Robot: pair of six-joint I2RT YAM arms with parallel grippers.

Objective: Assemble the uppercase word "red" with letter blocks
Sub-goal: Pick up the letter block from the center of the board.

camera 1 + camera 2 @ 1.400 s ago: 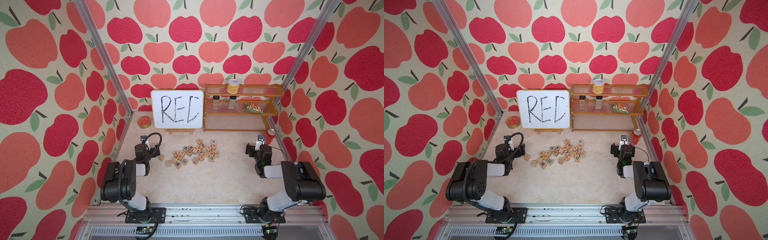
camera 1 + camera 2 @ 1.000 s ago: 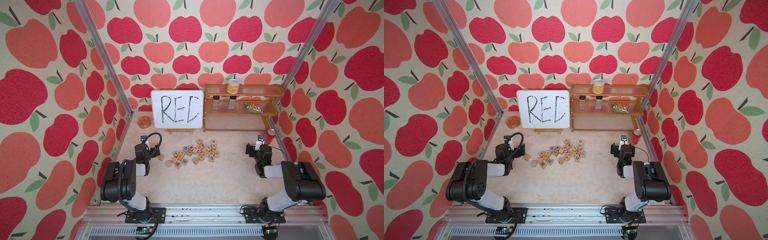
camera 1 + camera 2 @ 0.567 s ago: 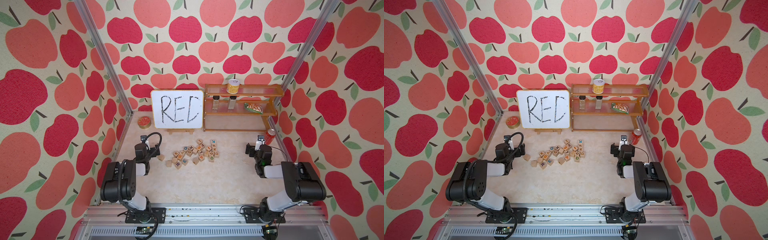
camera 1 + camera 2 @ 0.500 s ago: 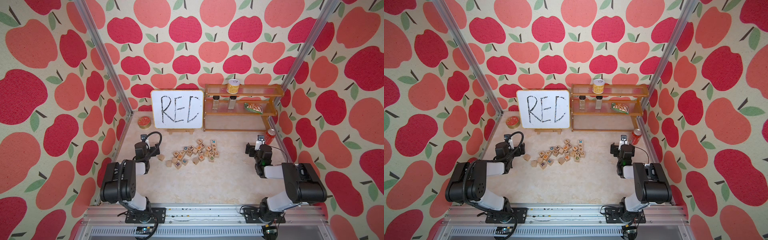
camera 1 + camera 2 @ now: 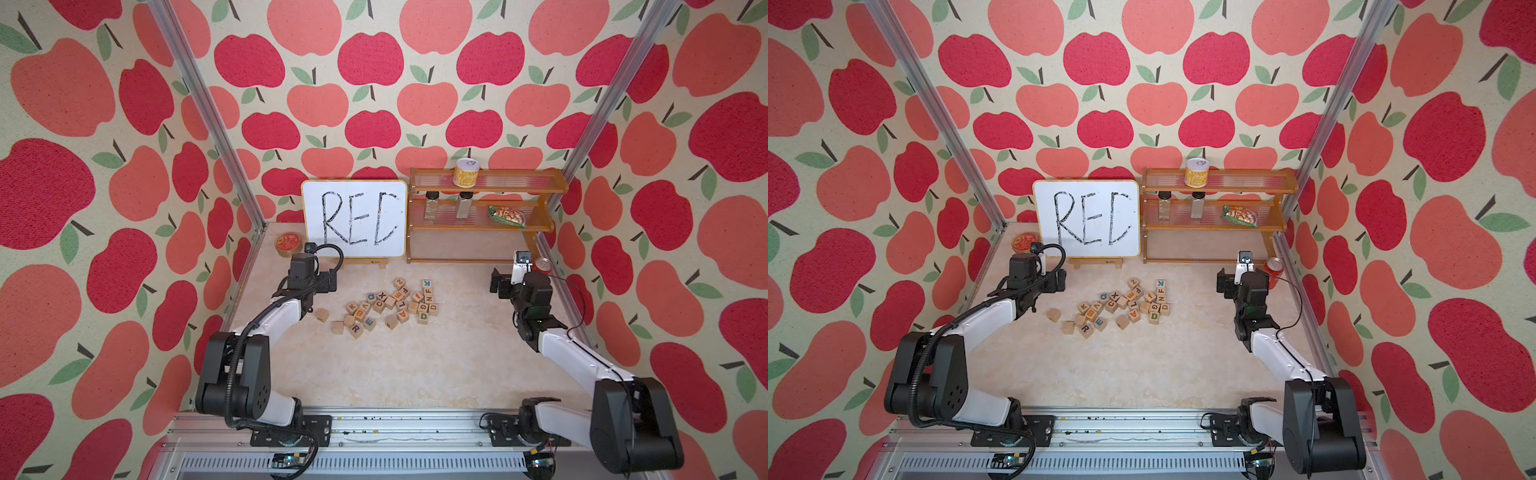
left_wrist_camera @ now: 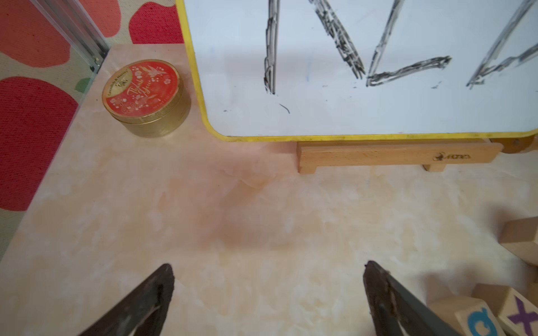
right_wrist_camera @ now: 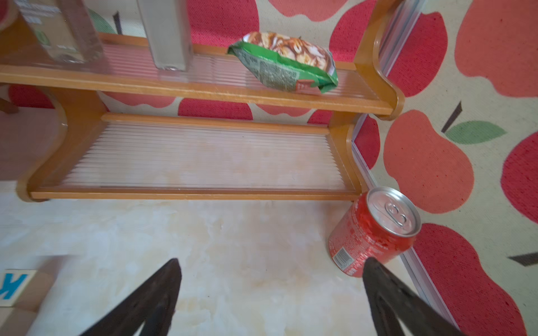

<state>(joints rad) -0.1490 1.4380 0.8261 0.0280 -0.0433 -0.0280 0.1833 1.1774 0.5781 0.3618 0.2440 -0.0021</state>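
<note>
Through the left wrist camera, the left tool (image 6: 267, 264) has its two dark fingers spread wide, with nothing between them but bare worktop (image 6: 233, 218). In front of it stands the whiteboard (image 6: 349, 110) on a low wooden stand (image 6: 398, 155). A round red-and-gold tin (image 6: 144, 96) sits just beside the board. Near one finger, at the border of the picture, lie a block with a blue Q (image 6: 480, 321) and a block with a purple X (image 6: 524, 317).

Through the right wrist camera, the right tool (image 7: 272, 260) is spread just as wide and holds nothing. A red soda can (image 7: 369, 232) stands upright near one finger, close to the foot of the wooden shelf (image 7: 203, 90). On the shelf lies a green snack packet (image 7: 285, 67). A block with a blue K (image 7: 14, 286) shows at the border.

In both top views the blocks lie in a loose heap in the middle of the worktop, between the two arms and before the whiteboard. The purple R block (image 5: 355, 329) (image 5: 1085, 328) is at the near edge of the heap, toward the left arm. The blue E block (image 5: 369, 322) (image 5: 1100, 322) sits just beside it. The green D block (image 5: 423, 317) (image 5: 1154, 316) is also at the near edge, but toward the right arm and apart from the other two. It is just beside an orange-brown D block (image 5: 433, 307). Both tools are apart from the heap.
</note>
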